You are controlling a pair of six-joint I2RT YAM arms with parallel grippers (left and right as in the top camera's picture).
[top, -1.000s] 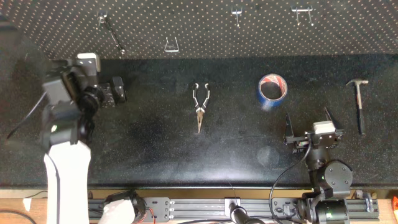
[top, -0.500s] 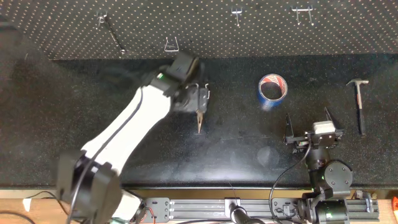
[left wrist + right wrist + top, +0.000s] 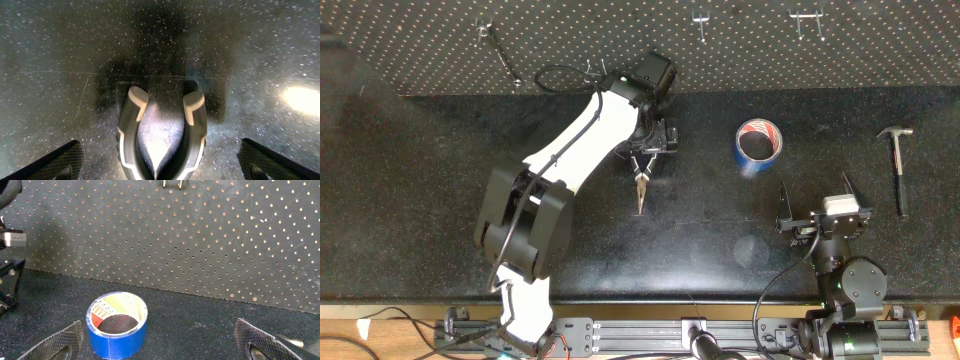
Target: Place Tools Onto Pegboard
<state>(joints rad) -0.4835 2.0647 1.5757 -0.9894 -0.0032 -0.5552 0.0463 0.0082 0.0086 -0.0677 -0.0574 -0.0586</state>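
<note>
Left gripper now hangs over the handles of the needle-nose pliers, its fingers spread wide on either side and touching nothing. A second ago it sat at the far-left end of the table, and it has swung right since. The pliers have not shifted: they lie flat mid-table, tip toward the near edge, just short of the pegboard. The approach looks done, so the grasp comes next — descend, close on the handles. Right gripper rests parted near the blue tape, unmoved.
</note>
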